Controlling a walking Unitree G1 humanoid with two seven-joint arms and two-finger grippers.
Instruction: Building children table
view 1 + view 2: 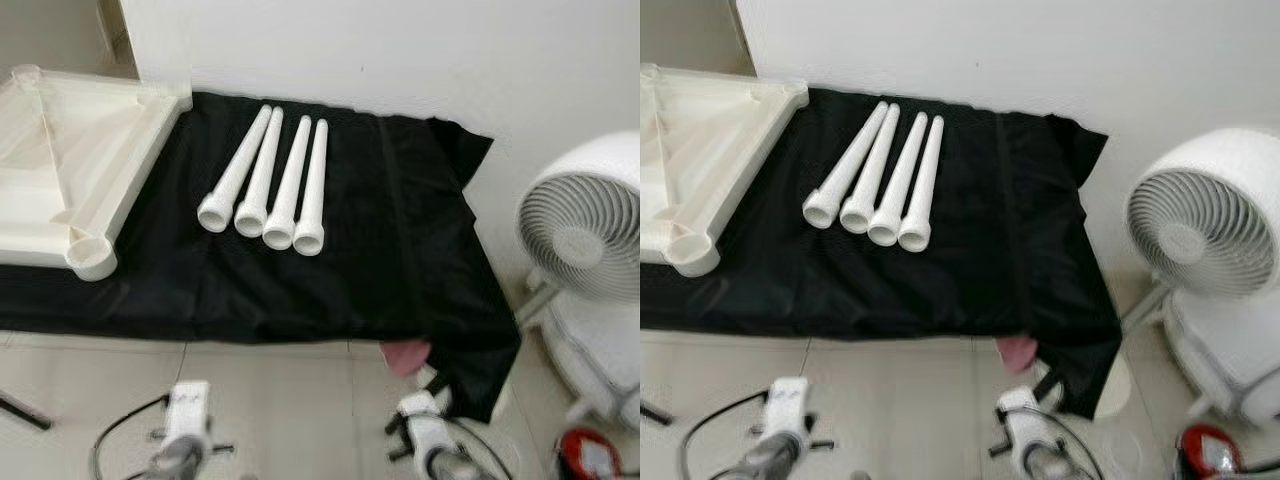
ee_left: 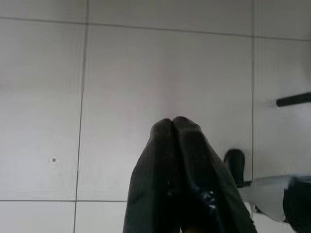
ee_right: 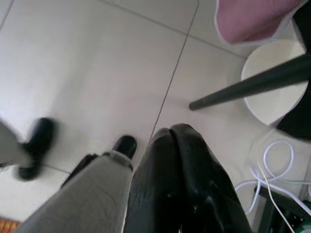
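Several white tube-shaped table legs (image 1: 268,183) lie side by side on a black cloth (image 1: 380,250), flared ends toward me. The cream table top (image 1: 75,165) lies upside down at the left, one corner socket (image 1: 92,252) near the cloth's front. Both arms hang low in front of the cloth. My left gripper (image 2: 172,121) is shut over bare floor tiles. My right gripper (image 3: 170,130) is also shut, above the floor close to the cloth's front right corner. Neither holds anything.
A white fan (image 1: 585,230) stands at the right of the cloth on a white base (image 3: 272,80). A pink object (image 1: 405,355) pokes out under the cloth's front edge. White cables (image 3: 272,165) lie on the floor. A white wall backs the scene.
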